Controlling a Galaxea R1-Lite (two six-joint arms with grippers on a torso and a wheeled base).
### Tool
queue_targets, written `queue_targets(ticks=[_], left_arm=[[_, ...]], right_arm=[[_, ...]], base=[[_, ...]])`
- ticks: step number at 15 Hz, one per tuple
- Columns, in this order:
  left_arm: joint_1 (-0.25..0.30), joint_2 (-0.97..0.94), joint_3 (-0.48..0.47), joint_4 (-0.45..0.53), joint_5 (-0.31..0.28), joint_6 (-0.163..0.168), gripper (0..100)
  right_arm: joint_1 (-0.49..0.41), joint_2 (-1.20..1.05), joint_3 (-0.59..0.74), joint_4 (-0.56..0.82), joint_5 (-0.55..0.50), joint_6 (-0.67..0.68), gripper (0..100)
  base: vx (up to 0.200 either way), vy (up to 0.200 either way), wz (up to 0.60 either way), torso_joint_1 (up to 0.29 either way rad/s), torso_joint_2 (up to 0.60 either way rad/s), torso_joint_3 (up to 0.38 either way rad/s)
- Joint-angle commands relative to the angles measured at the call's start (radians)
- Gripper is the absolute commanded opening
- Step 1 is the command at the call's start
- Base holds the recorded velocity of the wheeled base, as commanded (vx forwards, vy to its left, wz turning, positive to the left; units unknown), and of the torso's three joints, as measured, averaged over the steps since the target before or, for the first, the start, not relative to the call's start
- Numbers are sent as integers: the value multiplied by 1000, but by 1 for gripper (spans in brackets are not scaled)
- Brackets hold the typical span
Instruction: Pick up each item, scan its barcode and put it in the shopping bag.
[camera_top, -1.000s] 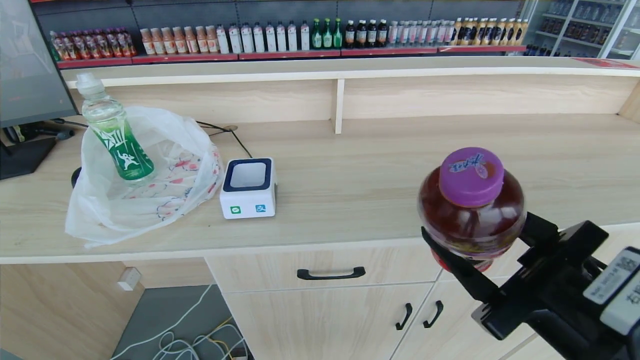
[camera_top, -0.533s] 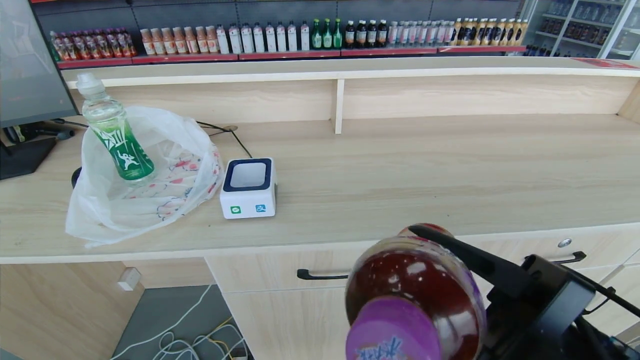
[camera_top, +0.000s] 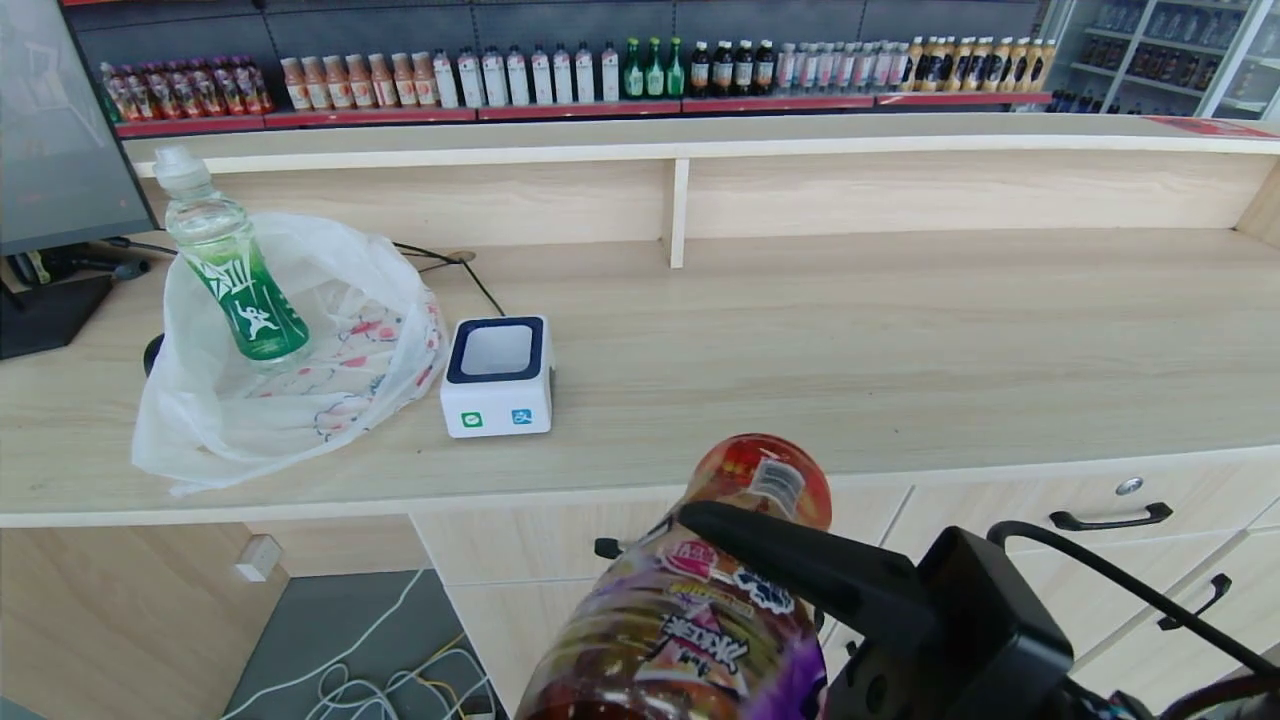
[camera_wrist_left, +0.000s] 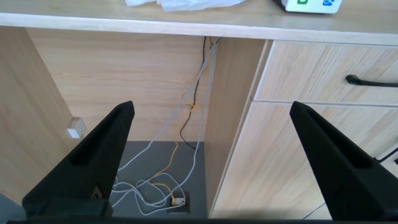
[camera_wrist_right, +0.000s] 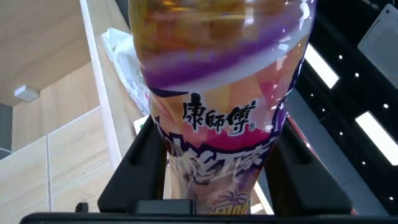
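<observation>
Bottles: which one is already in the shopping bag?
The green-labelled bottle, standing upright in the bag on the counter. The purple-labelled bottle is held tipped in the right gripper.

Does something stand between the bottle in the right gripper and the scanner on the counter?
Nothing visible does. The right gripper holds the bottle in front of the counter edge, and only bare counter lies between it and the scanner. The shopping bag sits left of the scanner.

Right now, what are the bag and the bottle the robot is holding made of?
The shopping bag looks like thin, soft plastic film, milky and half see-through, with many wrinkles. The held bottle seems clear glossy plastic: drink shows through, and a shiny printed label wraps it.
</observation>
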Motion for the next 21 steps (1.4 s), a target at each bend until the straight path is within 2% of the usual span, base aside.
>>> queue_targets(ticks=[1, 2, 5, 6, 9, 12, 14, 17, 19, 21], left_arm=[[0, 0, 0, 0, 0, 0, 100], [0, 0, 0, 0, 2, 0, 100], [0, 0, 0, 0, 2, 0, 100], [0, 0, 0, 0, 0, 0, 100], [0, 0, 0, 0, 2, 0, 100], [0, 0, 0, 0, 2, 0, 100], [0, 0, 0, 0, 0, 0, 100], [0, 0, 0, 0, 0, 0, 100], [0, 0, 0, 0, 0, 0, 100], [0, 0, 0, 0, 0, 0, 100]], right_arm=[[-9, 6, -6, 0, 2, -27, 0], [-12, 0, -15, 0, 2, -85, 0], [-13, 0, -23, 0, 2, -114, 0], [-22, -1, -38, 0, 6, -185, 0], [-21, -15, -43, -4, 13, -275, 0], [-22, -29, -41, -4, 14, -320, 0], [-19, -52, -46, -4, 13, -453, 0], [-19, -58, -46, -4, 13, -475, 0], [-4, -80, -52, -4, 13, -602, 0], [4, -83, -54, -4, 11, -622, 0]], base=[[0, 0, 0, 0, 0, 0], [0, 0, 0, 0, 0, 0], [0, 0, 0, 0, 0, 0], [0, 0, 0, 0, 0, 0], [0, 0, 0, 0, 0, 0], [0, 0, 0, 0, 0, 0], [0, 0, 0, 0, 0, 0], [0, 0, 0, 0, 0, 0], [0, 0, 0, 0, 0, 0], [0, 0, 0, 0, 0, 0]])
